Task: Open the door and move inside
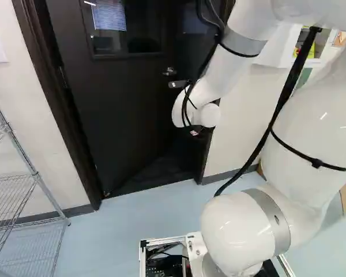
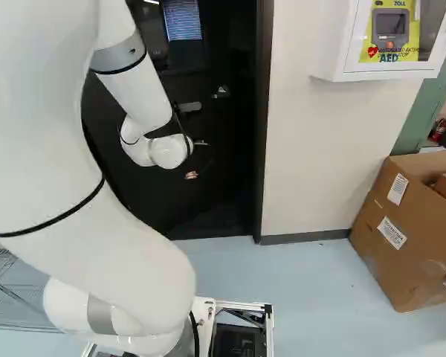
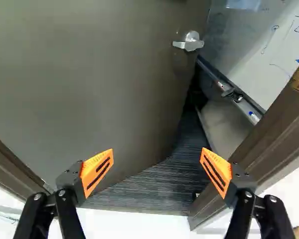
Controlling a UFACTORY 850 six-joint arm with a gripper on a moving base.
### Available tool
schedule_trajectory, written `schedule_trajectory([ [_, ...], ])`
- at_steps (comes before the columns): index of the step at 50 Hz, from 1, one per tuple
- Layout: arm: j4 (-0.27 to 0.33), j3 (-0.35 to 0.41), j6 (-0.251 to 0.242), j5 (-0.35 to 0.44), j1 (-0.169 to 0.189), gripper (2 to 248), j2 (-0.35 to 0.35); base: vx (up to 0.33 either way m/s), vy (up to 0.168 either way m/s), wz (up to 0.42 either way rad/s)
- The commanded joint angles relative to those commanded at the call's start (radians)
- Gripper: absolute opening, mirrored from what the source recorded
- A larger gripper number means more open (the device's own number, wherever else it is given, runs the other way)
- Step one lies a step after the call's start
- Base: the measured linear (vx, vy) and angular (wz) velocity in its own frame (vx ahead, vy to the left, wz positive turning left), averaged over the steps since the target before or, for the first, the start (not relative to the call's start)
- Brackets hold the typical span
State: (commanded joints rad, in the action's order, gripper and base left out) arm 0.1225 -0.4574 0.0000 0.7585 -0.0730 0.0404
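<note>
The dark door (image 1: 115,104) stands partly open, swung away from me into the room beyond. Its silver lever handle (image 1: 169,71) shows just past my wrist, and in the wrist view the handle (image 3: 189,42) lies ahead of the fingers, with neither touching it. My gripper (image 1: 195,133) is near handle height in the doorway, mostly hidden by the wrist in the left base view. Seen from the wrist, the gripper (image 3: 157,162) has its orange pads wide apart and nothing between them; the gap beside the door's free edge opens onto a dark ribbed floor (image 3: 159,184).
The door frame (image 2: 262,134) rises right of the gripper. Beyond the door is a whiteboard (image 3: 269,55) with a marker tray. A wire rack (image 1: 23,190) stands left, a cardboard box (image 2: 394,223) right, below a white wall cabinet (image 2: 390,71).
</note>
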Motion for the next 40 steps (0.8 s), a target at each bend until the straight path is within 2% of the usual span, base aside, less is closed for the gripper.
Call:
schedule_trajectory([
  [14,0.008,0.06,0.0,0.012,0.018,247,0.062,0.0,0.0,0.0],
  [40,0.008,0.066,0.0,0.012,0.02,247,0.068,0.0,0.0,0.0],
])
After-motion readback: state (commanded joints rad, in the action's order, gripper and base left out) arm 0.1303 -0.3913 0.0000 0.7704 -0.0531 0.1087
